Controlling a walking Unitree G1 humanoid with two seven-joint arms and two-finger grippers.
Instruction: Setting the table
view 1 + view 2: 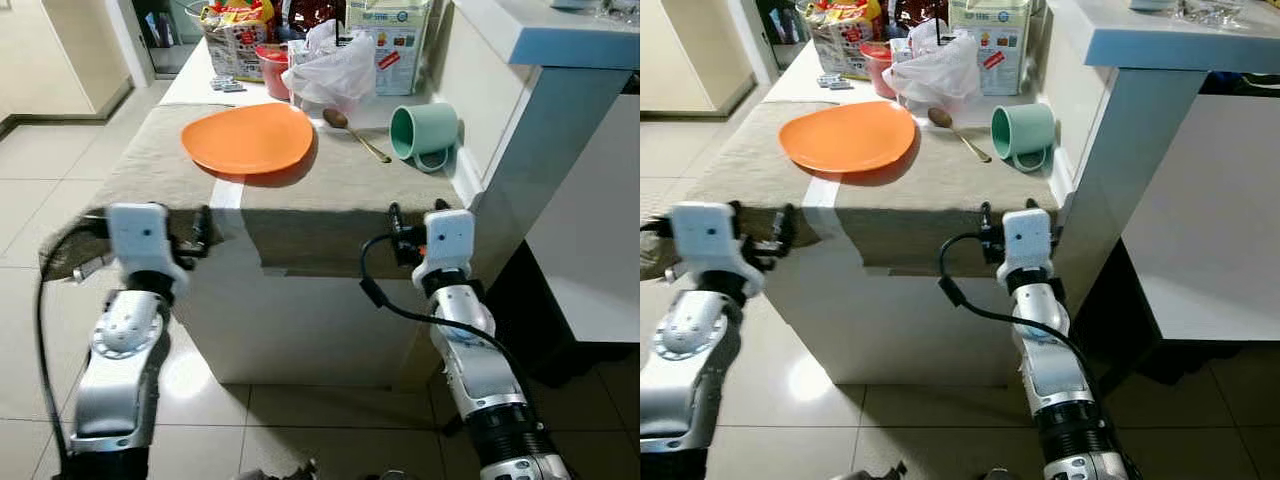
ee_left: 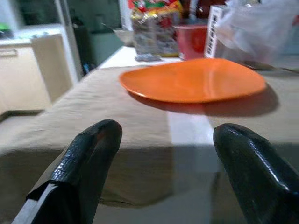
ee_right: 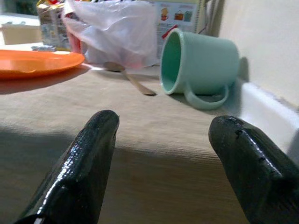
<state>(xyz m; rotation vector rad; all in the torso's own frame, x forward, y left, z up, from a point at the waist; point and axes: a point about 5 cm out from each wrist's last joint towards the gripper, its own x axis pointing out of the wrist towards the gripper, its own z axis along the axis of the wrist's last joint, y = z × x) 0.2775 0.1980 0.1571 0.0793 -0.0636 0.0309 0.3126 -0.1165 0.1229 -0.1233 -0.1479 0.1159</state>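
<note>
An orange plate [image 1: 248, 138] lies on the beige tablecloth [image 1: 330, 200] left of the middle. To its right a metal spoon [image 1: 355, 133] rests on the cloth. Past the spoon a pale green mug [image 1: 422, 132] lies on its side, mouth towards the plate. My left gripper [image 2: 166, 140] hovers open at the table's near edge, in line with the plate, holding nothing. My right gripper [image 1: 418, 212] is likewise open and empty at the near edge, just short of the mug [image 3: 201, 65].
A white plastic bag [image 1: 335, 70], a red cup [image 1: 272, 70], a carton [image 1: 388, 30] and packaged snacks [image 1: 235, 40] crowd the table's far end. A white counter and its pillar [image 1: 540, 170] stand close on the right. Tiled floor [image 1: 40, 170] lies to the left.
</note>
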